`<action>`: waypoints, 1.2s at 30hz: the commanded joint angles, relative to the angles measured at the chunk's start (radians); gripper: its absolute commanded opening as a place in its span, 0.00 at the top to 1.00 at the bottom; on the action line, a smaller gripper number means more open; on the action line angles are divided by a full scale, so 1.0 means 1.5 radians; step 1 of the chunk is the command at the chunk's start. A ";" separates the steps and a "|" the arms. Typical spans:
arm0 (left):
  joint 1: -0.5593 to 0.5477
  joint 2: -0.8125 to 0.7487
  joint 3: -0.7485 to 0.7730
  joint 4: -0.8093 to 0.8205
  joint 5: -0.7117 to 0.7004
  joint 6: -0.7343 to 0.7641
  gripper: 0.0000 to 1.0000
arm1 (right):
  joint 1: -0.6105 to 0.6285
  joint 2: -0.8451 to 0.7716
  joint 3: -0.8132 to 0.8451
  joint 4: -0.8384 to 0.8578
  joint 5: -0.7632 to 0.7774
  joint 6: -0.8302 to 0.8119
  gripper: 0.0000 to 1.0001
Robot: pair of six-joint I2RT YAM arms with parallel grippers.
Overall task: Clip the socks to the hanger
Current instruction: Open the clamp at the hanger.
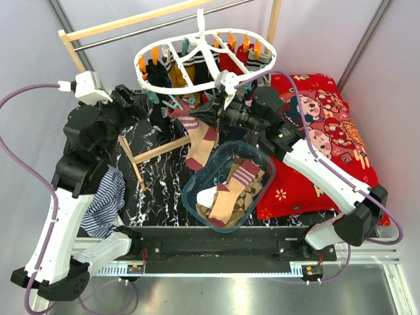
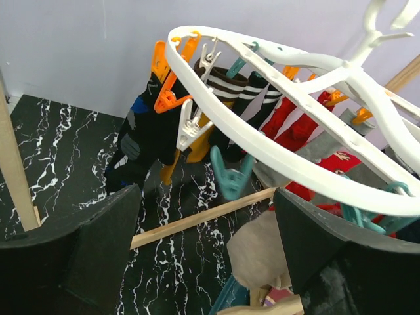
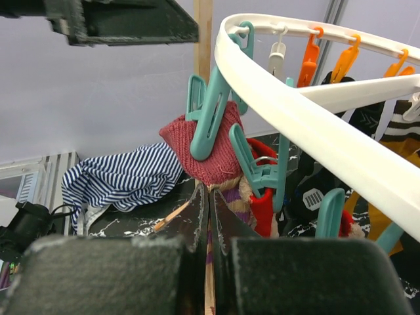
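Note:
The white oval hanger (image 1: 146,78) hangs from the rod with orange and teal clips. Dark, mustard and red socks (image 2: 149,138) dangle from its far side. My right gripper (image 3: 210,197) is shut on a maroon, beige and purple striped sock (image 1: 200,141), just under the hanger's near rim (image 3: 315,111). A teal clip (image 3: 209,125) sits over that sock's maroon end (image 3: 220,154). My left gripper (image 2: 207,246) stands open below the hanger's left rim (image 2: 262,125), nothing between its fingers. Beige fabric (image 2: 262,252) shows beyond its right finger.
A clear bluish tub (image 1: 191,193) with more socks sits at the front centre. A red printed cushion (image 1: 321,131) lies to the right, a blue-white striped cloth (image 1: 108,200) to the left. The wooden rack's base bar (image 1: 157,151) crosses the black marbled tabletop (image 1: 164,203).

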 commanded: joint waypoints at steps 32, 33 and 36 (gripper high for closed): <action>0.081 0.084 0.057 0.086 0.248 0.005 0.28 | 0.001 -0.051 -0.019 0.027 0.022 -0.031 1.00; 0.081 0.085 0.055 0.087 0.250 0.006 0.30 | 0.002 -0.052 -0.020 0.028 0.022 -0.030 1.00; 0.078 0.085 0.051 0.090 0.255 0.013 0.32 | 0.002 -0.051 -0.021 0.028 0.023 -0.030 1.00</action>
